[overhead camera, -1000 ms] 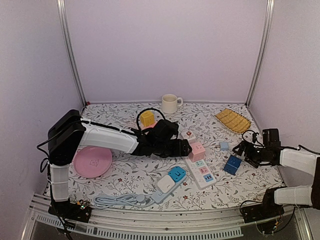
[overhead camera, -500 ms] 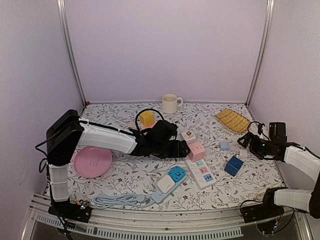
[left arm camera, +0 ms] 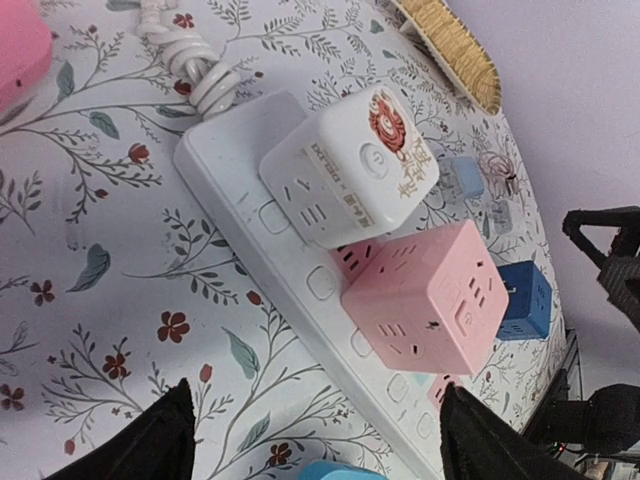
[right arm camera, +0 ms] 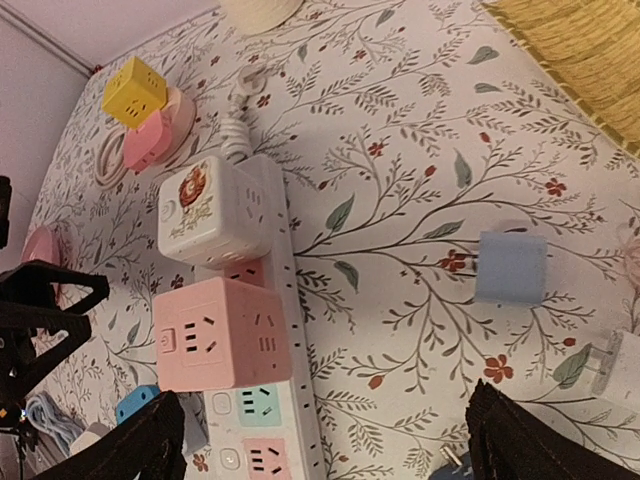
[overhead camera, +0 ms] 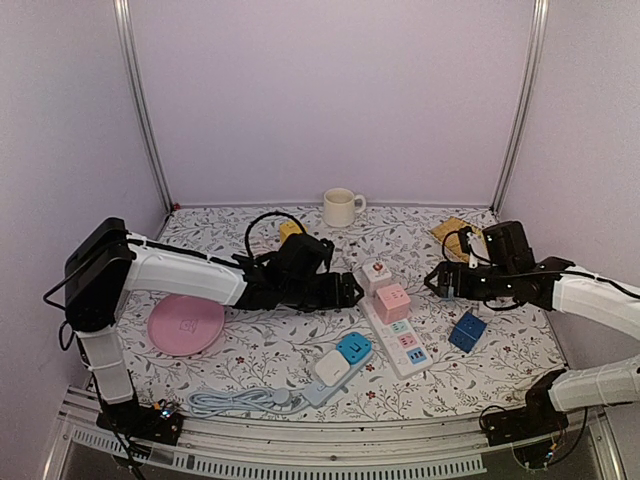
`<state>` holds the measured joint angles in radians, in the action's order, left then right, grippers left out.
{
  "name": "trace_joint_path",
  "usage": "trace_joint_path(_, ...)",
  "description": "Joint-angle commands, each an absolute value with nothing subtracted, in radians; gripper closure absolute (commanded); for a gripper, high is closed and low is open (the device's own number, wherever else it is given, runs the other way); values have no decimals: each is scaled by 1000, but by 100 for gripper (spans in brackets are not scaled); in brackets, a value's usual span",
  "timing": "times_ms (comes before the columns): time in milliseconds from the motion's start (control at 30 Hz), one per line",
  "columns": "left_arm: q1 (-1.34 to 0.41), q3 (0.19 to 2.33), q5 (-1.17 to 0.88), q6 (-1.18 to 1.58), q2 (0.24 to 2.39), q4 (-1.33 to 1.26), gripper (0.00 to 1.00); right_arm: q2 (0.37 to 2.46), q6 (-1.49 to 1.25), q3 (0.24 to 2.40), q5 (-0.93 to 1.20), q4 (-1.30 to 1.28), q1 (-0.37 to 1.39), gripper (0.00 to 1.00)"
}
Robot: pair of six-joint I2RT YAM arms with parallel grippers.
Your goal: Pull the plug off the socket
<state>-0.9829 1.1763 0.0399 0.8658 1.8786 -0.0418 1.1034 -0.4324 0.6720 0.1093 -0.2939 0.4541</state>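
Plug [left arm camera: 420, 295], pink cube, on power strip [left arm camera: 228, 172], left pincer [left arm camera: 315, 400] spread wide nearby

Pale lilac walls close the space on three sides: a back wall [overhead camera: 330, 100], a left wall [overhead camera: 60, 130] and a right wall [overhead camera: 595, 120]. Slim metal posts [overhead camera: 140, 110] stand in the back corners (splaying outward towards the top in the overhead view). The surface [overhead camera: 255, 352] wears a white cloth printed with leafy sprigs and small red flowers, and a metal rail [overhead camera: 330, 458] edges its near side. The light is soft and even.
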Motion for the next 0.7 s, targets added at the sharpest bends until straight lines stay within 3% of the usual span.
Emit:
trace_joint_path(0, -958, 1141, 33, 873, 1845, -84, 15, 1219, -426, 771, -51, -334, 613, 1)
trace_joint_path(267, -946, 1109, 11, 874, 1828, -117, 15, 1459, -343, 941, -175, -390, 806, 7)
trace_joint_path(667, -910, 1124, -50, 868, 1841, -164, 15, 1644, -334, 1070, -234, -459, 850, 26)
